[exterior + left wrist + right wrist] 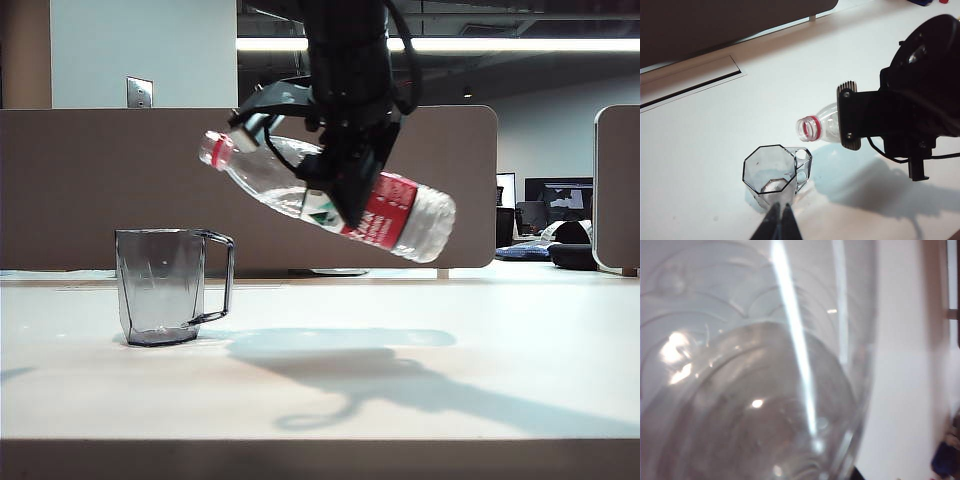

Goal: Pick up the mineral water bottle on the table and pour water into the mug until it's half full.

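Bottle (330, 195) is in the air, clamped round its middle by the right gripper (340, 190), jaws closed on the body across the red label. It is tilted, open neck (810, 128) higher than the base, and points toward the mug (165, 285). No cap visible on the mouth; no stream leaving it yet.

Mug sits upright on the table (400, 400), below and off to the neck side of the right gripper, handle facing the bottle. The mouth is not yet over the rim, so judged as mid-approach, pour not begun. Mug contents: maybe a little water, hard to tell.

Right wrist view is filled with clear bottle wall (750, 390), consistent with a close grip.

Left gripper (780, 222) hangs near the mug, fingers together, holding nothing, likely parked clear of the pour.
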`<state>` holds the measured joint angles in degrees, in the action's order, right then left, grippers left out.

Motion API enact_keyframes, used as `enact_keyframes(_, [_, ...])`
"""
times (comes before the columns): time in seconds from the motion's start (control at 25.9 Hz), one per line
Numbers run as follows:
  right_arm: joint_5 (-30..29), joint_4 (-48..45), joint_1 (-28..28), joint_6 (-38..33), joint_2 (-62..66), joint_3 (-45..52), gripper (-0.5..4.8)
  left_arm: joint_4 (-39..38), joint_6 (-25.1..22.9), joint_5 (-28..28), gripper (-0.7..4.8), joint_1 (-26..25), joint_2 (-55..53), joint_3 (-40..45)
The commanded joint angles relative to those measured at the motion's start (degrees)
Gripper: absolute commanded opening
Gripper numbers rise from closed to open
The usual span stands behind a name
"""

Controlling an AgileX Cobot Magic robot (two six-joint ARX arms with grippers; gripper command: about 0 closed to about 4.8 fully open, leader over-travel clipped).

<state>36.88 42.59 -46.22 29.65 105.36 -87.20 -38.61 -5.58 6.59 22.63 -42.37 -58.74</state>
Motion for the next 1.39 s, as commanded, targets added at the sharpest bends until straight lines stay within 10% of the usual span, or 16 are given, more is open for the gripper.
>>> enact_keyframes(0.04, [5.9,-0.8,0.0,3.7,-0.5,-0.7,2.55,0.5,0.0,0.3,-0.05,-0.1,0.2,-0.4])
enact_keyframes(1.39, [17.2,1.9,-3.6,15.8,6.2,-10.6,2.55,-0.1,0.0,0.3,-0.05,-0.1,0.3,-0.4])
